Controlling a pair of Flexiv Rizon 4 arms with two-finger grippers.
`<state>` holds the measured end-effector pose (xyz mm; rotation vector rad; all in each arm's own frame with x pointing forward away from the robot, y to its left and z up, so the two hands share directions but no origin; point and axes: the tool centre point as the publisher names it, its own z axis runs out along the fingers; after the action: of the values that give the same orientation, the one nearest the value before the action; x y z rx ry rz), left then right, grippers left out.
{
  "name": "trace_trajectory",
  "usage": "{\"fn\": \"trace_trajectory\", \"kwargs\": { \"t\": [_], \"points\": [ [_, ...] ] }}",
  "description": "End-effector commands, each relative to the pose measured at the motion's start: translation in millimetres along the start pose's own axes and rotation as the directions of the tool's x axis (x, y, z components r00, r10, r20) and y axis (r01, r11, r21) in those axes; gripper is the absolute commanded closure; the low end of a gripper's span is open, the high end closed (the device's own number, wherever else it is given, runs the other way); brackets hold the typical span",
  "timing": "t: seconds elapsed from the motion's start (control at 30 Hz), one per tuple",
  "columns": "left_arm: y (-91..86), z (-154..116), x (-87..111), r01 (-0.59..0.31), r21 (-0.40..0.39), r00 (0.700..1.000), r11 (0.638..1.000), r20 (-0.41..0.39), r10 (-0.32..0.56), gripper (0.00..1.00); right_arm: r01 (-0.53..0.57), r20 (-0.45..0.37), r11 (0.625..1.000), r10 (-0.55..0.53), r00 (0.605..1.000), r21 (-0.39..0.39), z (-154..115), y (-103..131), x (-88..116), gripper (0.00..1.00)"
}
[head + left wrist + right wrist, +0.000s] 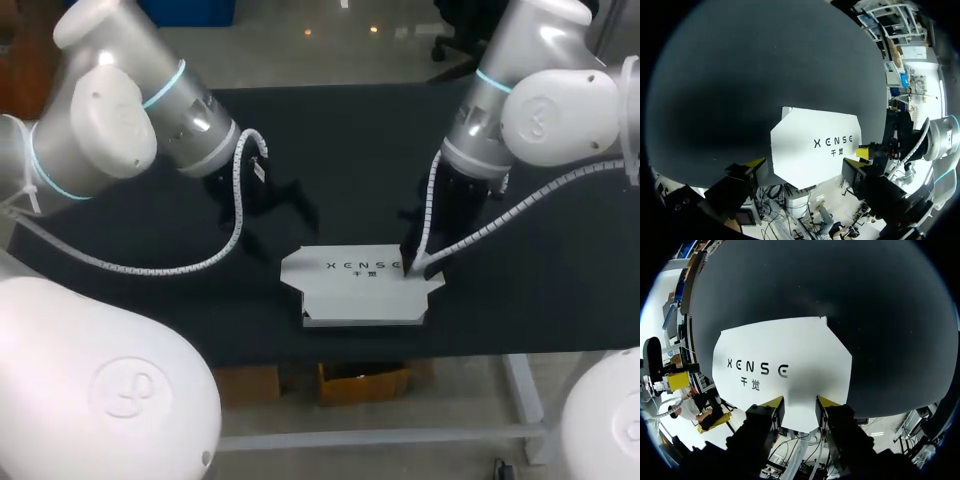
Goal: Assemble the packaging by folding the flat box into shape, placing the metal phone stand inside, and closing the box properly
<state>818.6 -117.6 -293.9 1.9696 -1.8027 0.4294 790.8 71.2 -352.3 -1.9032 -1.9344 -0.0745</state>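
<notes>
Step in hand: closing the box, as I judge it. The box [360, 285] is already raised into shape, its lid not fully closed.
Box: it stands raised on the bench [560, 290], near the front edge, printed side up, with small flaps showing at its ends.
Right gripper: my right gripper [800, 402] is at the box's right end. Its fingers stand a little apart, so it is open, with the box's edge showing in the gap. I cannot tell whether the tips touch the card.
Left gripper: my left gripper [805, 164] is open wide and holds nothing. It hangs above the bench behind and left of the box, well apart from it.
Metal phone stand: I do not see it in any view.
Doing it well, right side: I would get one finger under the end flap and the other on top, then close on one layer of card only. Pinching close to the crease should make the panel hinge rather than buckle.
Doing it well, left side: the card looks light and could slide on the dark surface, so I would bring my left gripper down onto the far end to pin it before pressing the lid shut.
Risk: pushing on the lid with the other end free would likely drag the whole box instead of closing it.
Check: both wrist views should show the crease line straight before I press the lid shut.
</notes>
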Motion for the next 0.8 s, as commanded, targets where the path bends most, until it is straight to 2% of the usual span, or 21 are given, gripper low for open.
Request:
{"fn": "trace_trajectory", "kwargs": {
  "t": [0.03, 0.13, 0.17, 0.23, 0.43, 0.6, 0.8],
  "points": [
    [-10.4, 12.8, 7.8, -0.02, -0.078, 0.998, 0.997, 0.063, 0.024, 0.0, 0.0, 0.0, 1.0, 0.0, 1.0, 0.002, 2.0, -0.5, 0.0, 0.63],
    [-11.0, 14.5, 9.9, -0.042, -0.07, 0.996, 0.997, 0.075, 0.047, 0.0, -0.002, 0.0, 1.0, 0.002, 1.0, 0.004, 2.6, -0.7, -0.6, 0.63],
    [-10.9, 15.3, 10.4, -0.043, -0.065, 0.995, 0.997, 0.083, 0.048, 0.15, -0.002, 0.0, 1.0, 0.002, 1.0, 0.004, 2.6, -0.7, -0.6, 0.63],
    [-10.3, 17.1, 10.8, -0.042, -0.071, 0.995, 0.997, 0.093, 0.049, 0.51, -0.003, 0.0, 1.0, 0.003, 1.0, 0.005, 2.7, -0.8, -0.8, 0.64],
    [-2.4, 26.0, 10.1, -0.036, -0.075, 0.987, 0.997, 0.154, 0.047, 0.56, -0.005, -0.002, 1.0, 0.005, 1.0, 0.006, 4.6, -1.3, -1.8, 0.64],
    [4.9, 30.6, 6.9, -0.012, -0.076, 0.982, 0.997, 0.189, 0.026, 0.55, -0.006, -0.002, 1.0, 0.006, 1.0, 0.007, 5.5, -1.7, -2.3, 0.63],
    [15.5, 40.2, 2.0, 0.046, -0.019, 0.975, 0.999, 0.22, -0.041, 0.53, -0.006, 0.0, 1.0, 0.006, 1.0, 0.001, 5.5, -2.1, -1.9, 0.63]
  ]
}}
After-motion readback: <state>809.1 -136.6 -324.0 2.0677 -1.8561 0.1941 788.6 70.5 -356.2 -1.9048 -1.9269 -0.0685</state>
